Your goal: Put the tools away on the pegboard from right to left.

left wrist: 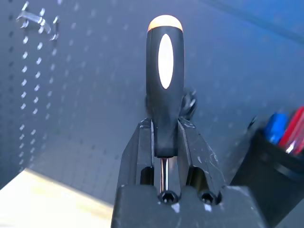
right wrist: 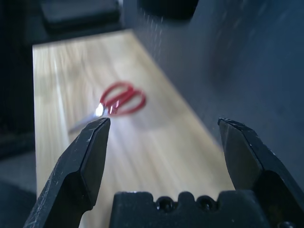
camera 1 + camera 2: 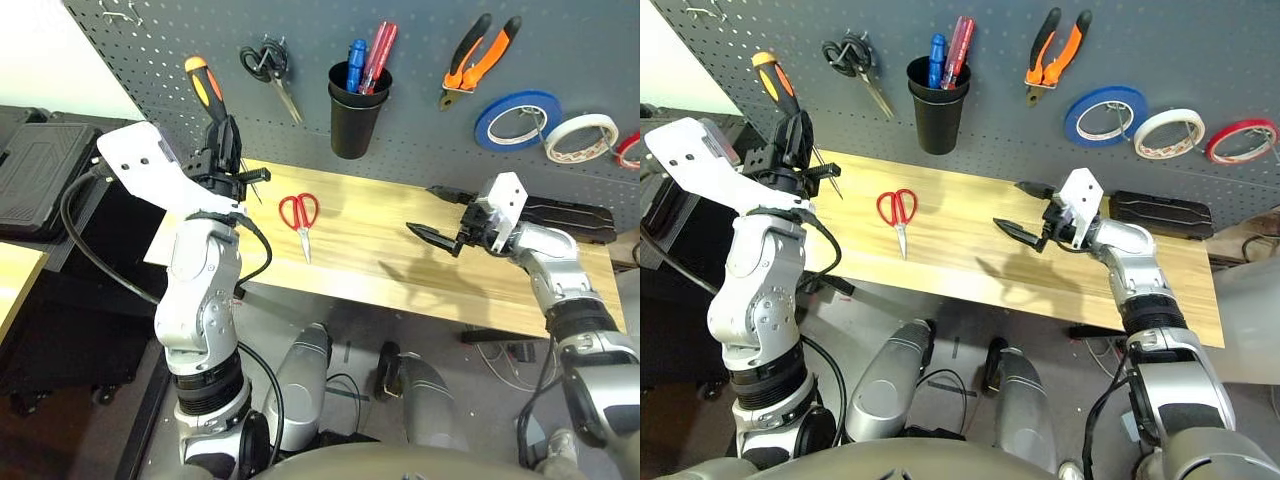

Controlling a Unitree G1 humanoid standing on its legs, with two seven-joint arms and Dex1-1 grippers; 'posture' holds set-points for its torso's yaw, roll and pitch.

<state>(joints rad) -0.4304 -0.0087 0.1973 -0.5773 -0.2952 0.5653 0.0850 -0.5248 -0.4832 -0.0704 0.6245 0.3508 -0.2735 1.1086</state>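
My left gripper [image 3: 222, 150] is shut on the slim screwdriver [image 3: 203, 85], on the lower part of its black-orange handle [image 1: 165, 90]. It holds the tool upright, handle up, close to the left part of the pegboard [image 3: 420, 40]. Red-handled scissors [image 3: 298, 212] lie flat on the wooden table [image 3: 380, 260], between the two arms. Over the table's right half my right gripper [image 3: 425, 210] hovers open and empty, pointing toward the scissors [image 2: 121, 99]. The orange-and-black pliers [image 3: 482, 52] and the white tape roll [image 3: 580, 135] hang on the board.
On the board also hang black-handled scissors [image 3: 268, 65], a black cup [image 3: 358, 105] with blue and red tools, a blue tape roll [image 3: 517, 118] and a red one [image 3: 630, 148]. A black case [image 3: 570, 215] lies at the table's far right. Bare hooks [image 3: 120, 12] sit top left.
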